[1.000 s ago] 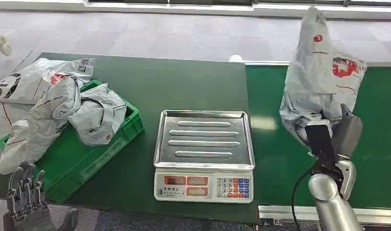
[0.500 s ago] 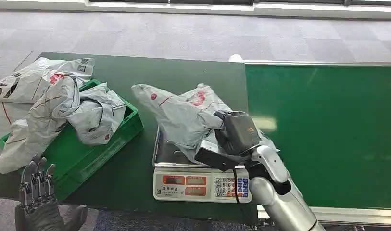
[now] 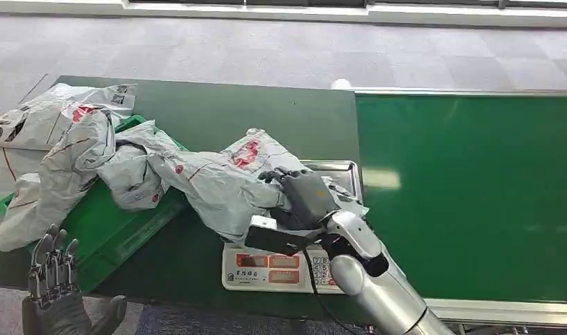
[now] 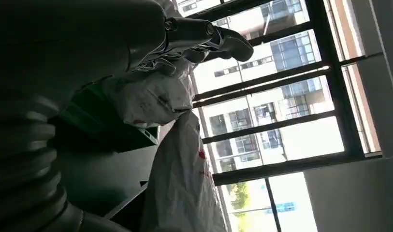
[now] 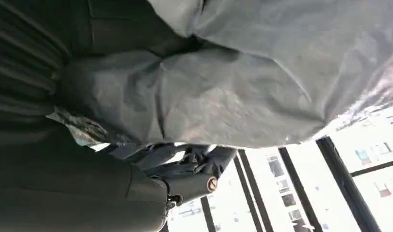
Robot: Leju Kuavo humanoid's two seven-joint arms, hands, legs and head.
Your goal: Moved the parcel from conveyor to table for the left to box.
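— Where is the parcel relative to the right hand?

— The grey mailer bag lies just left of that hand and partly under it. The right hand is letting go of the bag's near end, fingers open on the plastic, over the steel tray of the weighing scale. The bag rests across the tray's left side and spills off it onto the dark green table, and its far end touches the green crate.

— Which way does it run?

— Its long axis runs roughly left to right, slightly tilted: the narrow end points left toward the crate, the bulkier end sits at the hand. A red logo faces up near the middle.

— Does the right wrist view add anything?

— It shows the open hand from below: grey plastic against the palm, with dark fingers under a fold. The head view shows the bag's whole length and what it rests on.

— And the left hand?

— Low at the table's near left corner, holding nothing, fingers straight and slightly apart. Its wrist view catches the crate's edge from underneath, with other grey bags heaped in it and one hanging over the side. The head view shows those bags piled in and beyond the crate, and the bright green conveyor belt to the right.
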